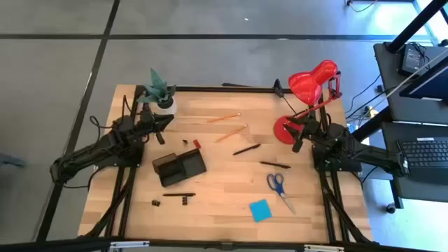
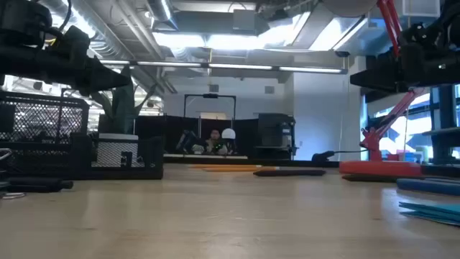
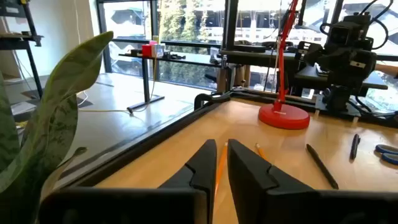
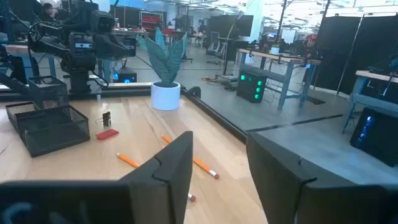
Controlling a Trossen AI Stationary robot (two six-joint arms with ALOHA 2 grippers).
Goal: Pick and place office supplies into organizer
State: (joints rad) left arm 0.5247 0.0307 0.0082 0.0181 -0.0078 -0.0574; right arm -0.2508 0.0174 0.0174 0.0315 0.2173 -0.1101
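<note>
The black mesh organizer point(image 1: 180, 166) stands left of the table's middle. Around it lie two orange pencils point(image 1: 224, 117) point(image 1: 231, 133), black pens point(image 1: 246, 149) point(image 1: 274, 165) point(image 1: 179, 195), blue-handled scissors point(image 1: 278, 187), a blue sticky-note pad point(image 1: 260, 209), a tiny red piece point(image 1: 197, 143) and small black clips point(image 1: 155, 203). My left gripper point(image 1: 161, 131) point(image 3: 222, 152) hovers shut at the far left beside the plant, touching nothing. My right gripper point(image 1: 297, 142) point(image 4: 217, 149) hovers open at the far right by the lamp base, with nothing between its fingers.
A potted green plant point(image 1: 159, 91) stands at the far left corner. A red desk lamp point(image 1: 308, 98) stands at the far right, its base point(image 1: 285, 129) on the table. Bare wood lies along the near edge and between the pens.
</note>
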